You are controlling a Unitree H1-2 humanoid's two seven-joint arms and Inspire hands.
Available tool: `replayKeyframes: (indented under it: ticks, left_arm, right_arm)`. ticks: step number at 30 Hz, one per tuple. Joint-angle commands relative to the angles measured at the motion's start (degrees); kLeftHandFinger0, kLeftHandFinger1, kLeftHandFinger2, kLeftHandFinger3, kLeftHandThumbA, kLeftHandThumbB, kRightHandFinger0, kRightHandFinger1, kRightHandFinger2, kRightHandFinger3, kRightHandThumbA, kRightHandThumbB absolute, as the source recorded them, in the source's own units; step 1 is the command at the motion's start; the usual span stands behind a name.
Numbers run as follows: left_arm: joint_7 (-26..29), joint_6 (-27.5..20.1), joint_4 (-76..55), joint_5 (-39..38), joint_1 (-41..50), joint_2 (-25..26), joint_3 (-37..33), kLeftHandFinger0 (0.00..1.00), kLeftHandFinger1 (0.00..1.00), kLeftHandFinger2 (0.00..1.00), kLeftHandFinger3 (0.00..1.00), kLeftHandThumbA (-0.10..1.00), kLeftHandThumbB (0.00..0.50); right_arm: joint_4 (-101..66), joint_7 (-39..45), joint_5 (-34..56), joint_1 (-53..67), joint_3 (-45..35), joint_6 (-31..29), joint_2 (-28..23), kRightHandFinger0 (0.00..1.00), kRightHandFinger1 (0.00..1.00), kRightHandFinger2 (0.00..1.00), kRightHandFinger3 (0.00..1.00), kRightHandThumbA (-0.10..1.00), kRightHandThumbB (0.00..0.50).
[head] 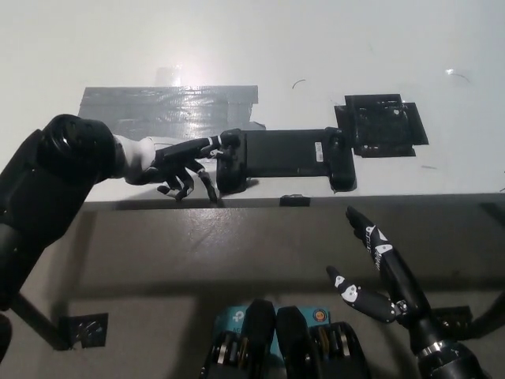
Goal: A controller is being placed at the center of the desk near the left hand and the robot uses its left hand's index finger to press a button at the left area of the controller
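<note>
Our left hand [177, 162] reached across the desk [316, 55] with one finger stretched to the left grip of the controller [284, 158], its tip on or just at the buttons there; the rest of the fingers curled loosely under, holding nothing. The controller lay near the desk's front edge, between a grey tape patch [166, 103] and a black pad [383, 125]. Our right hand [379, 272] was held level in front of the desk, fingers spread and empty. We judged the risk to be a sideways push: the finger came in flat, so it could slide the controller rightward or miss the button.
</note>
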Motion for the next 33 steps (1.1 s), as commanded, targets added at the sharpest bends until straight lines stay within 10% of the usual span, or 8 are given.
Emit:
replayKeyframes:
  ticks: [1,9,10,15,16,20,21,33]
  left_arm:
    - [-2.47,1.84,-2.31,0.56,3.28,0.78,-0.64,0.0,0.12,0.44,1.0,1.0,0.49]
    - [2.09,1.84,-19.09,-17.91,6.66,0.46,13.75,0.0,0.0,0.14,1.0,1.0,0.486]
    - [5.39,1.84,-23.67,-24.8,9.92,-1.2,17.01,0.0,0.0,0.1,1.0,1.0,0.392]
    - [15.61,1.84,-40.98,-19.28,25.4,-10.98,26.01,0.2,0.05,0.09,1.0,1.0,0.327]
    - [18.0,0.86,-43.04,-16.68,29.18,-13.87,27.58,0.62,0.22,0.18,1.0,1.0,0.298]
    - [23.87,-8.67,-43.41,-10.14,39.0,-20.08,29.8,0.87,0.67,0.67,1.0,1.0,0.274]
    - [24.76,-11.74,-42.53,-8.68,42.13,-21.12,29.93,1.0,1.0,1.0,1.0,1.0,0.258]
    - [36.4,-38.0,-28.19,3.63,50.15,-23.63,30.83,1.0,1.0,1.0,1.0,1.0,0.242]
  right_arm:
    - [-1.09,0.22,0.49,-1.36,-0.35,-0.92,0.35,1.0,1.0,1.0,1.0,0.6,0.256]
    - [-1.29,0.6,0.56,-1.54,-0.39,-0.63,0.07,1.0,1.0,1.0,1.0,0.58,0.242]
    - [-1.0,0.5,0.38,-1.69,-0.29,-0.8,0.22,1.0,1.0,1.0,1.0,0.58,0.245]
    - [-1.7,0.87,0.52,-1.41,-0.14,0.26,0.1,1.0,1.0,1.0,1.0,0.57,0.249]
    - [-1.47,0.85,0.58,-1.46,-0.19,-0.18,0.06,1.0,1.0,1.0,1.0,0.57,0.253]
    - [-1.21,0.61,0.65,-1.33,-0.51,-0.66,-0.1,1.0,1.0,1.0,1.0,0.57,0.256]
    - [-1.02,0.6,0.72,-1.21,-0.52,-0.85,-0.08,1.0,1.0,1.0,1.0,0.57,0.255]
    - [-0.92,0.5,1.17,-0.57,-0.29,-1.1,0.78,1.0,1.0,1.0,1.0,0.61,0.229]
